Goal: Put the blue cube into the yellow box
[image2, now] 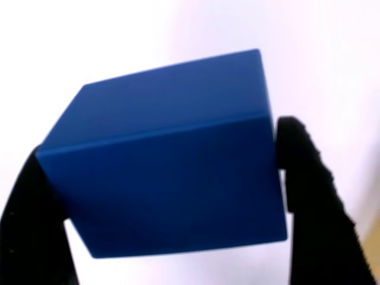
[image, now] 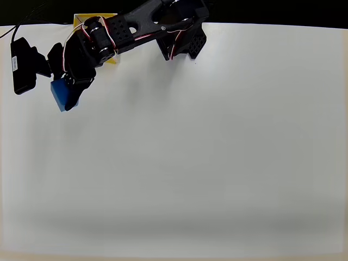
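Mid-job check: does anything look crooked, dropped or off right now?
Only the grip: in the wrist view the blue cube sits tilted between the fingers, its edges slanting rather than square. Overhead, the arm covers most of the yellow box. Nothing looks dropped or damaged.

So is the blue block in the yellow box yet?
Not yet. The blue cube sits clamped in the gripper, beside the yellow box.

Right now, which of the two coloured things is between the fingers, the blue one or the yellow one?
The blue cube: the gripper clamps it, while the yellow box sits apart, mostly hidden behind the arm.
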Tool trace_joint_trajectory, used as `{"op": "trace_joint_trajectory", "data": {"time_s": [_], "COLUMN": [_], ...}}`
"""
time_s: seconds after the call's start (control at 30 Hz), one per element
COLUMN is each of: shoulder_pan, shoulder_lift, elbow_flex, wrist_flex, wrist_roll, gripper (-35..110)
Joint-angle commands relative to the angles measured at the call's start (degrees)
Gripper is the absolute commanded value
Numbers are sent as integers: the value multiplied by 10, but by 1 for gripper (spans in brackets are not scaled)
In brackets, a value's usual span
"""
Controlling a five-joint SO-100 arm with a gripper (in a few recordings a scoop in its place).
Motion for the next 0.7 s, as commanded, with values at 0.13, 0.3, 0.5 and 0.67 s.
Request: {"op": "trace_joint_trajectory", "data": {"time_s": [0.13, 0.3, 0.5, 0.67], "shoulder_pan": [91, 149, 216, 268], "shoulder_lift": [144, 183, 230, 259], "elbow_flex": [67, 125, 198, 255], "wrist_flex": [-25, -47, -62, -82], "wrist_roll": [-25, -40, -56, -72], "gripper": [18, 18, 17, 17]}}
